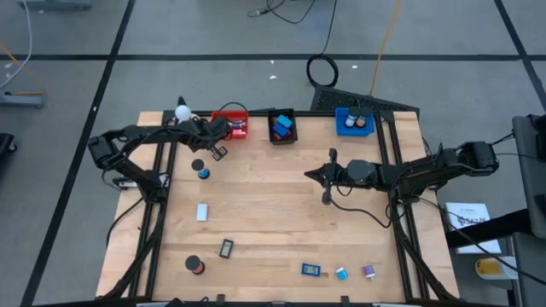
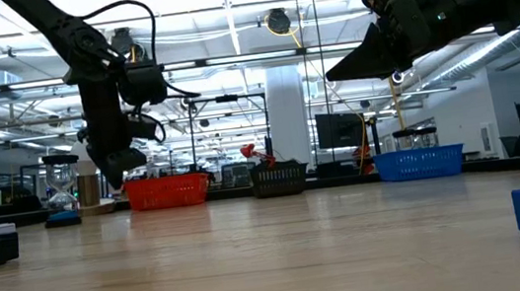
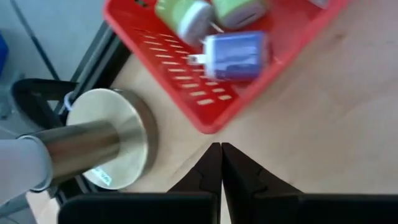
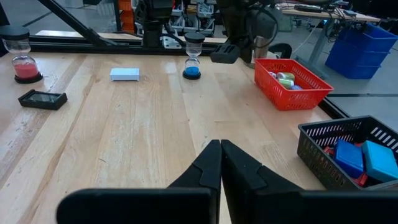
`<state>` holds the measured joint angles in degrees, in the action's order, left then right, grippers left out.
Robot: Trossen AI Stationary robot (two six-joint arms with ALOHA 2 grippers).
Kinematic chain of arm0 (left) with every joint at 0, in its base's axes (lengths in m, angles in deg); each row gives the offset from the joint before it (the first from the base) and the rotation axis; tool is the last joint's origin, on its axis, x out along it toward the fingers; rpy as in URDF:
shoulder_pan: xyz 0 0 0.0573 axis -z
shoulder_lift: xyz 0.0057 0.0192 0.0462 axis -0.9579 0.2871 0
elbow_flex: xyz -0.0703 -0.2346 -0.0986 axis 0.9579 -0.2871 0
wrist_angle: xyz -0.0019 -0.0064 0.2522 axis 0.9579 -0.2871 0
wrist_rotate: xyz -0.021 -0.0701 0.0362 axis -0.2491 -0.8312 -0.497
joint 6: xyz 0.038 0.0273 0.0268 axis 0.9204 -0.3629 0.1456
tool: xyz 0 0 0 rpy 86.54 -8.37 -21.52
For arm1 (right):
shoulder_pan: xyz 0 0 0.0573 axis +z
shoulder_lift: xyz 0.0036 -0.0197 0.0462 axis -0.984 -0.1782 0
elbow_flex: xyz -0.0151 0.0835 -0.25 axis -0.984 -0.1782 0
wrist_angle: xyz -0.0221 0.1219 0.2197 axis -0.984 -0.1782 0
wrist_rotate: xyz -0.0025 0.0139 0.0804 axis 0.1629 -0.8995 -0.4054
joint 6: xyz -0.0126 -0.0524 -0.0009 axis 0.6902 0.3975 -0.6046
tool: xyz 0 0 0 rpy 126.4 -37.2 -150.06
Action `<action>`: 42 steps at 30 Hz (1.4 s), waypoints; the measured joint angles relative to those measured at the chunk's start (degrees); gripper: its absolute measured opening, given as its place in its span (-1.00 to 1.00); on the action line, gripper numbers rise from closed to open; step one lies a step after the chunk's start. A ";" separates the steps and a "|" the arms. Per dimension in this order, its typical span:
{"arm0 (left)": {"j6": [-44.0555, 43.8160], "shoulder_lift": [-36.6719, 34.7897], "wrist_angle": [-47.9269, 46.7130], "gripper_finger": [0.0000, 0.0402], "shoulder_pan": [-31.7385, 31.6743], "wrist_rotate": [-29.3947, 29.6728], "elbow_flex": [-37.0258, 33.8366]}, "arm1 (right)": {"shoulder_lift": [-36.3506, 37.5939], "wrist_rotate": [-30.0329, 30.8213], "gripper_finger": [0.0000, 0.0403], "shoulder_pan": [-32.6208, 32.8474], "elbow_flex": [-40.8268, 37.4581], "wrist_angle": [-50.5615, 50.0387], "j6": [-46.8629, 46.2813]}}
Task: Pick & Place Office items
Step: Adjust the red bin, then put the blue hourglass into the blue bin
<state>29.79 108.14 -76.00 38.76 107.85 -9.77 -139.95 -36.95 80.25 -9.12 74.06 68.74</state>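
Office items lie scattered across the wooden table (image 1: pixel 281 213), awaiting sorting into three bins lined up along the far edge. At left, the left gripper (image 1: pixel 215 149) hangs just beside the red bin (image 1: pixel 230 124), its fingers (image 3: pixel 211 165) pressed together on nothing, so it appears to be between carries. Green-capped and purple pieces (image 3: pixel 233 53) already lie inside that bin, which suggests sorting by kind or colour is under way. A white ball on a round tan base (image 1: pixel 182 112) stands at the bin's outer side, apart from the job. Loose on the boards near this arm are a small blue-based hourglass (image 1: pixel 203 173), a pale block (image 1: pixel 202 211), a black-framed rectangle (image 1: pixel 226 249) and a red-based hourglass (image 1: pixel 195 265). At centre, the black bin (image 1: pixel 282 125) holds blue and red blocks. Along the near edge sit a blue rectangle (image 1: pixel 310 270), a light-blue piece (image 1: pixel 341 274) and a purple piece (image 1: pixel 368 271), well apart from every bin. At right, the right gripper (image 1: pixel 328 175) hovers above mid-table, likewise closed and empty, with the blue bin (image 1: pixel 354 122) behind it. Beyond the table stretches a bright open workshop with a grey floor, trailing cables and ceiling strip lights.
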 joint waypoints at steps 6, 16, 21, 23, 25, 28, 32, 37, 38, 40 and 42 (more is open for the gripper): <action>0.08 0.00 4.18 -0.96 -0.58 0.80 0.00 | 0.00 0.00 -0.98 0.00 0.00 0.00 0.00; 0.54 0.00 5.94 -0.98 -0.53 -0.44 0.00 | 0.00 0.00 -0.98 0.00 0.00 0.00 0.09; -0.32 -1.37 1.43 -0.94 1.15 0.79 0.00 | 0.00 0.00 -0.98 0.00 0.00 -0.04 0.31; -1.70 -3.00 -0.42 -0.95 3.14 1.21 0.00 | 0.00 0.00 -0.98 0.00 0.00 -0.12 0.55; -3.59 -5.25 -1.12 -0.98 6.03 1.29 -0.18 | 0.00 0.01 -0.98 0.00 0.00 -0.20 0.80; -5.76 -9.19 1.89 -0.96 11.65 1.27 -1.13 | 0.00 0.00 -0.98 0.00 0.00 -0.12 0.74; -6.38 -14.02 9.74 -0.91 19.25 1.03 -3.58 | 0.00 0.00 -0.98 0.00 0.00 -0.02 0.18; -3.25 -18.43 25.60 -0.97 26.73 -1.54 -10.24 | 0.00 0.00 -0.98 -0.02 0.00 -0.04 -5.61; -2.35 -18.80 30.31 -0.98 27.81 -3.47 -11.94 | 0.02 0.00 -0.98 -0.02 0.00 -0.10 -5.84; 0.04 -19.24 39.91 -0.98 29.75 -8.70 -15.52 | 0.00 0.00 -0.98 -0.02 0.00 -0.23 -5.73; 1.81 -19.29 48.92 -0.94 31.26 -14.85 -18.98 | 0.01 0.00 -0.98 -0.02 0.00 -0.13 -5.70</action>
<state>31.59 88.85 -27.07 70.01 93.00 -28.75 -139.94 -36.95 80.23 -9.12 73.93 63.03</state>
